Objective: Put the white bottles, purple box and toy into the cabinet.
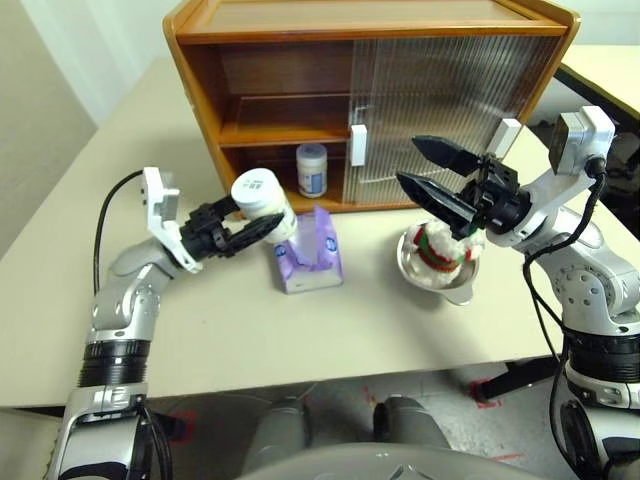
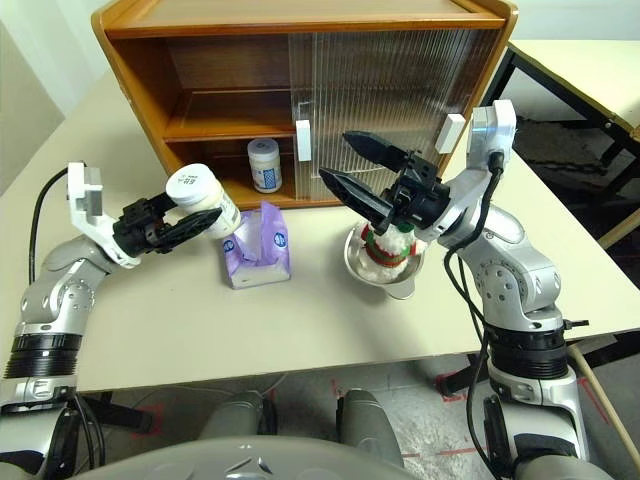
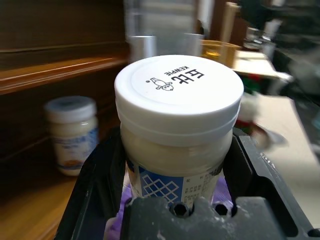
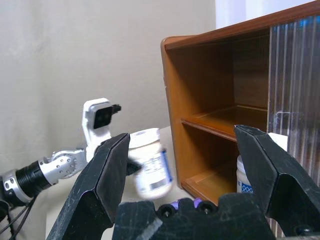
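Observation:
My left gripper (image 1: 252, 226) is shut on a white bottle (image 1: 262, 200), holding it tilted above the table just left of the purple box (image 1: 312, 256). Its wide lid (image 3: 178, 85) faces up. A second white bottle (image 1: 312, 169) stands inside on the cabinet's bottom floor, under the inner shelf (image 1: 285, 132). The toy (image 1: 440, 246) sits in a shiny metal bowl (image 1: 457, 287) to the right of the purple box. My right gripper (image 1: 408, 161) hangs open above the toy, holding nothing and pointing toward the cabinet.
The ribbed sliding doors (image 1: 450, 100) cover the cabinet's right half, with a white handle (image 1: 358, 145) at the middle and another (image 1: 508, 138) at the right. The beige table's front edge (image 1: 300, 385) runs below. Another table (image 2: 580, 60) stands far right.

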You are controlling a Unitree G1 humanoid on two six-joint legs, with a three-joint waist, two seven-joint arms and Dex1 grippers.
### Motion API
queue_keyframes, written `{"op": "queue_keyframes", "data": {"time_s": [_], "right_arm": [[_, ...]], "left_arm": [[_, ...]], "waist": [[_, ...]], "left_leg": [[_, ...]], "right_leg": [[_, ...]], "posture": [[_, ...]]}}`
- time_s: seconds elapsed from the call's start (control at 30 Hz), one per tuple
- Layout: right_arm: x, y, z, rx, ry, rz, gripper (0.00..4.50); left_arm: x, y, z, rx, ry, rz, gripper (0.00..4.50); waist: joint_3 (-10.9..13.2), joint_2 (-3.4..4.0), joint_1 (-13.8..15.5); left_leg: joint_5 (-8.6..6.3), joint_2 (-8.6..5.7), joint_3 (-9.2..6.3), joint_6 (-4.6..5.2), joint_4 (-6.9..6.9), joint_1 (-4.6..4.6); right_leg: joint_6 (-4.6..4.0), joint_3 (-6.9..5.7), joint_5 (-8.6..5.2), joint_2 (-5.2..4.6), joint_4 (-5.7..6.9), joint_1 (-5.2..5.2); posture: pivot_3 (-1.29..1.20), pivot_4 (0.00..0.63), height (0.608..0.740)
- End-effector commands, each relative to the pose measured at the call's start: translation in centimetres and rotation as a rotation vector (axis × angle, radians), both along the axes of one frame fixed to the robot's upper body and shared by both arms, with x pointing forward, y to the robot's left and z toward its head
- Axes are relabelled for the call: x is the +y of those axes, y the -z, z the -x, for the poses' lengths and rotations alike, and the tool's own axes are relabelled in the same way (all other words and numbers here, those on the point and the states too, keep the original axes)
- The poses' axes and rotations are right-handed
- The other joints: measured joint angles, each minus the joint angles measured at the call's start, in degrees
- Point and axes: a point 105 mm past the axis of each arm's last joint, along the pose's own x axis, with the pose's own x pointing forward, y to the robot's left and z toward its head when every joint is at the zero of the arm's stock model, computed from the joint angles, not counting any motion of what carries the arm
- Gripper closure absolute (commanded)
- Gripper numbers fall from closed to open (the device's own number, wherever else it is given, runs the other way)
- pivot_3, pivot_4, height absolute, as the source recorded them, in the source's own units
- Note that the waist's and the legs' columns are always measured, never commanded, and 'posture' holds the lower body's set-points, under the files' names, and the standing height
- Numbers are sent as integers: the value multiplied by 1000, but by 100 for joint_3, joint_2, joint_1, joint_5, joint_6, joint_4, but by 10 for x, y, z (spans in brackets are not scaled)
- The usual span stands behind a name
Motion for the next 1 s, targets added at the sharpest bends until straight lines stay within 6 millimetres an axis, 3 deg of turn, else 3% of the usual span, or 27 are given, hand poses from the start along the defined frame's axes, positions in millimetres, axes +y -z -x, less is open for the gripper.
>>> {"op": "queue_keyframes", "data": {"time_s": [0.03, 0.53, 1.0], "right_arm": [[-2, -1, 0, -15, 12, -4, 0], [0, 1, 2, -17, 16, -15, 0], [0, 0, 4, -22, 19, -17, 0]], "left_arm": [[-6, -9, -12, -18, -83, -4, 1416], [-6, 4, -49, 10, -455, -76, 1416], [-6, 33, -64, 66, -620, -113, 1416]], "waist": [[0, 0, -4], [-2, -4, -16], [-4, -8, -31]], "left_leg": [[0, 0, 0, 0, -1, 0], [-1, -4, -2, -2, -1, -1], [-1, -5, -2, -2, 0, -3]], "right_leg": [[0, 0, 1, 0, 0, 0], [2, 5, 10, 4, -2, 0], [3, 7, 15, 6, -3, -1]], "posture": [[39, 0, 740], [26, 0, 740], [14, 0, 740]]}}
